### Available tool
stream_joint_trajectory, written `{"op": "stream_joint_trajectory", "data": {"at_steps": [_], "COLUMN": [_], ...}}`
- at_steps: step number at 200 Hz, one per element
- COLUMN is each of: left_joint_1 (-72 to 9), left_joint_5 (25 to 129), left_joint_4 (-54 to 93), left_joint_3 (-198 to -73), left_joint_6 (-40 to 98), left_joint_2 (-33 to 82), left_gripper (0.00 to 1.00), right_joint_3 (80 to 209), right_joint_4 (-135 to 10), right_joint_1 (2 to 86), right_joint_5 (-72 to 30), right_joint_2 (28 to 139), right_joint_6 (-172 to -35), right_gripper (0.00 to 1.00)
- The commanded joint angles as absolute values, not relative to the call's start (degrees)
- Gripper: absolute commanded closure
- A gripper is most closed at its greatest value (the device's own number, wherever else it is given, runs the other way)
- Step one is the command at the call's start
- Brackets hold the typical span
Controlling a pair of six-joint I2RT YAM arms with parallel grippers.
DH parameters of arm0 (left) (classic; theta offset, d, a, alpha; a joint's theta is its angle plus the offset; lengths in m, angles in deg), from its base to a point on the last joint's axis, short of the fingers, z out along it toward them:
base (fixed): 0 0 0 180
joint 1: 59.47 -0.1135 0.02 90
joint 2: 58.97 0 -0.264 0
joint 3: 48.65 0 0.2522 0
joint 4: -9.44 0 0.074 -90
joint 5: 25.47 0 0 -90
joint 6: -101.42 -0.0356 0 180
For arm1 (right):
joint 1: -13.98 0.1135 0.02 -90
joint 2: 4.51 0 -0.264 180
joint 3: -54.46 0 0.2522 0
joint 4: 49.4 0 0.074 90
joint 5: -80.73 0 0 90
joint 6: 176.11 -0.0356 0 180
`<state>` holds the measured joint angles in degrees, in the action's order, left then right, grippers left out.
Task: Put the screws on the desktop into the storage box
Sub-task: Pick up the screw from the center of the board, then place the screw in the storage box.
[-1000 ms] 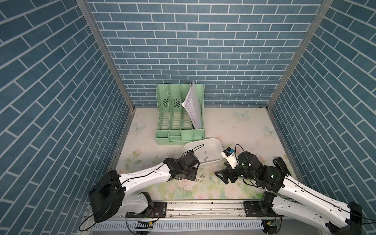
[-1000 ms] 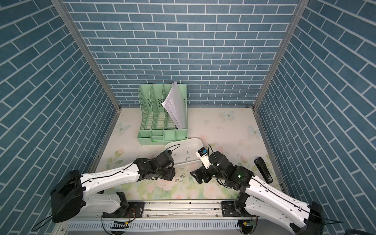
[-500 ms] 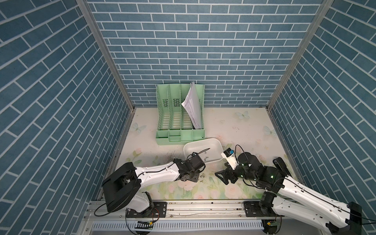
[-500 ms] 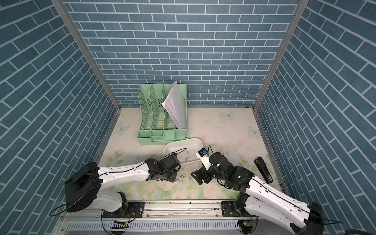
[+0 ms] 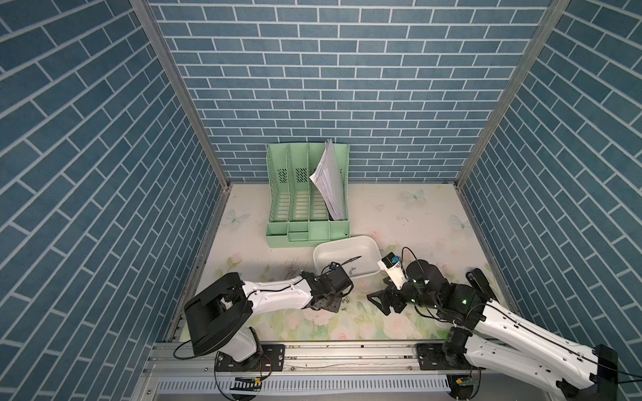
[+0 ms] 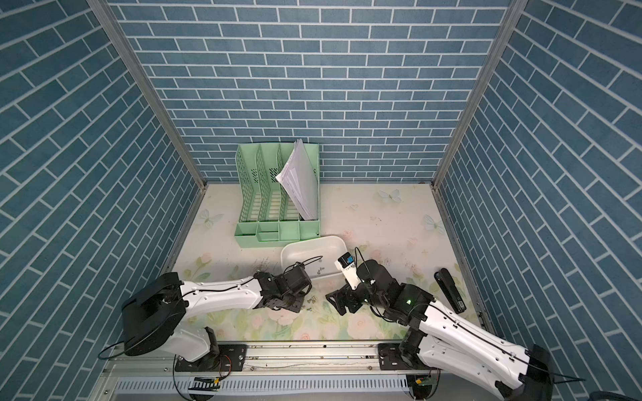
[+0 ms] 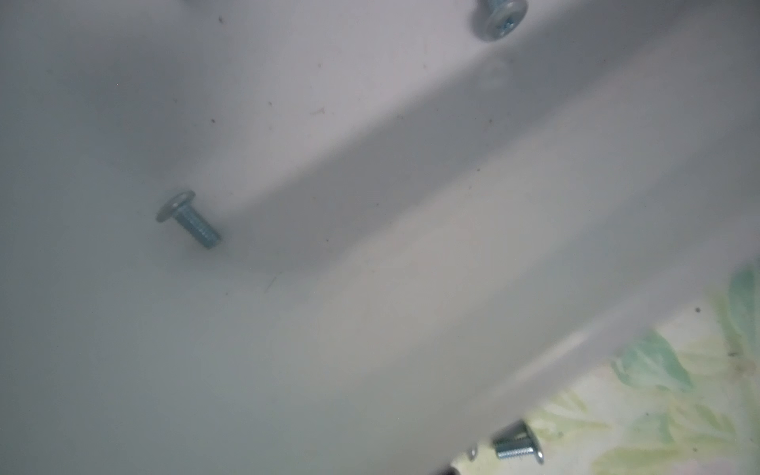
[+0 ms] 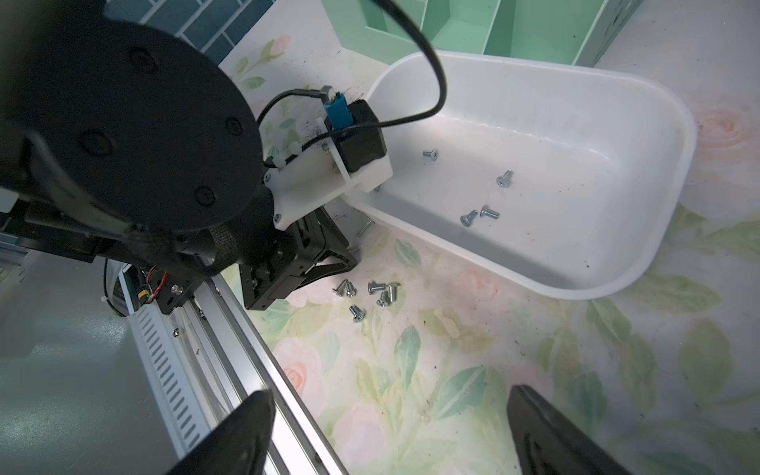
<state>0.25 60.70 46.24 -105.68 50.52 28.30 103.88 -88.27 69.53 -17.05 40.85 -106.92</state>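
The left gripper (image 5: 334, 305) points down at the floral desktop (image 8: 452, 370); whether its fingers are clenched cannot be told. Loose screws (image 8: 370, 292) cluster just beside it. Behind them, the white storage box (image 8: 575, 123) holds several further screws (image 8: 479, 214). The right gripper (image 8: 390, 395) hovers nearby, fingers spread, empty.

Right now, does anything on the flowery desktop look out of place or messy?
The shallow white plastic tub sits askew to the mint-green slotted file organiser, a patch of dark scratch marks lies beside it, and small grey metal screws lie loose outside its near wall.
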Motion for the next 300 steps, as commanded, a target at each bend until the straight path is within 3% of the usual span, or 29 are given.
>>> {"op": "stream_joint_trajectory", "data": {"at_steps": [1, 76, 180, 276, 300], "left_joint_1": [0.8, 0.8, 0.7, -4.8, -6.4], "left_joint_5": [59.7, 59.7, 61.0, 56.8, 57.6], "left_joint_4": [46.3, 47.0, 50.8, 47.1, 46.3], "left_joint_3": [-106.2, -106.0, -111.4, -115.0, -115.0], "left_joint_6": [50.3, 50.8, 50.0, 43.5, 42.8], "left_joint_2": [29.3, 27.2, 14.4, 21.8, 22.3], "left_gripper": [0.75, 0.84, 0.85, 0.85, 0.80], "right_joint_3": [103.3, 103.3, 103.3, 101.3, 101.1], "right_joint_4": [-88.6, -88.6, -88.0, -85.2, -85.2], "right_joint_1": [69.4, 69.5, 69.5, 69.5, 69.5], "right_joint_5": [-16.9, -16.9, -16.7, -17.2, -17.2], "right_joint_2": [40.1, 40.3, 40.4, 39.9, 39.6], "right_joint_6": [-108.3, -108.3, -108.2, -109.8, -110.0], "right_gripper": [0.07, 0.07, 0.07, 0.07, 0.07]}}
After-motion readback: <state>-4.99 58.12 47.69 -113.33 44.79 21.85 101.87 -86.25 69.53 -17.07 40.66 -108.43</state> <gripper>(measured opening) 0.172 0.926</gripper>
